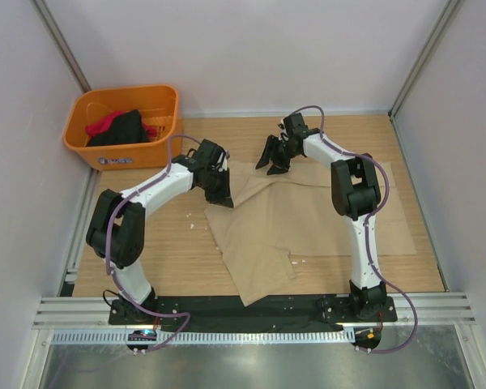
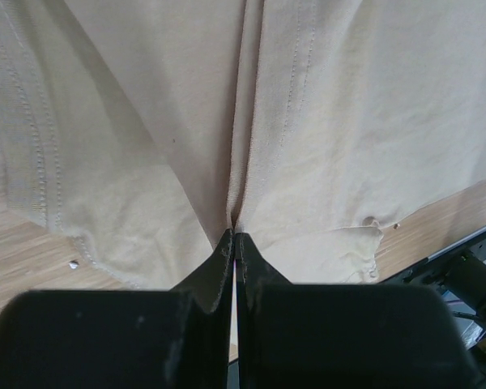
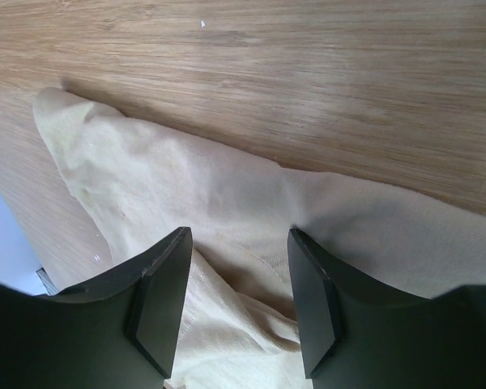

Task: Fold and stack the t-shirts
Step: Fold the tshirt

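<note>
Left fingers (image 2: 206,279) are pressed together, pinching a fold of the tan shirt (image 1: 308,215) at its left edge, and it's lying rumpled on the wooden surface (image 1: 162,251) between my arms. Right fingers (image 3: 158,300) are spread over its far edge with cloth bunched between them. Black and red shirts (image 1: 121,128) sit in the orange basket (image 1: 81,146).

tan t-shirt (image 2: 146,121): runs off the top and both sides of the left wrist view.
black t-shirt (image 1: 123,128), red t-shirt (image 1: 104,123): lower parts hidden behind the orange basket (image 1: 166,93) wall.
label (image 1: 117,160) on basket: too small to read.
left gripper (image 1: 220,197): from above, its tips show against the tan cloth.
</note>
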### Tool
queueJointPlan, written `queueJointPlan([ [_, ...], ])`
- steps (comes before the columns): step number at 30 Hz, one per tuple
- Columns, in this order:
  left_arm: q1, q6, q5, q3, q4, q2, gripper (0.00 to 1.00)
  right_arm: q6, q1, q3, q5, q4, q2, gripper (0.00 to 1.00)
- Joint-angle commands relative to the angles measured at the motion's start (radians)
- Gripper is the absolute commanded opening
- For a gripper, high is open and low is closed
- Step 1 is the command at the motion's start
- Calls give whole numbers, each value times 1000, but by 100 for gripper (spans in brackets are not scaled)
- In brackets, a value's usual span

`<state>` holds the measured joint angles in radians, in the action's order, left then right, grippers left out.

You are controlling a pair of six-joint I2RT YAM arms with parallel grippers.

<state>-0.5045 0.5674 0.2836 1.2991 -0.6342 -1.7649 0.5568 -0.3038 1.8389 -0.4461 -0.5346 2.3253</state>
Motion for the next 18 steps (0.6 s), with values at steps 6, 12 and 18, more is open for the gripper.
queueJointPlan([
  [6,-40,32,2,-1,-4,39,0,-18,5,-26,15,-41,8,57],
  [12,-63,40,2,-4,-2,30,0,-24,5,-38,14,-39,14,57],
  [18,-88,54,14,15,7,-4,0,-31,5,-41,9,-42,19,57],
])
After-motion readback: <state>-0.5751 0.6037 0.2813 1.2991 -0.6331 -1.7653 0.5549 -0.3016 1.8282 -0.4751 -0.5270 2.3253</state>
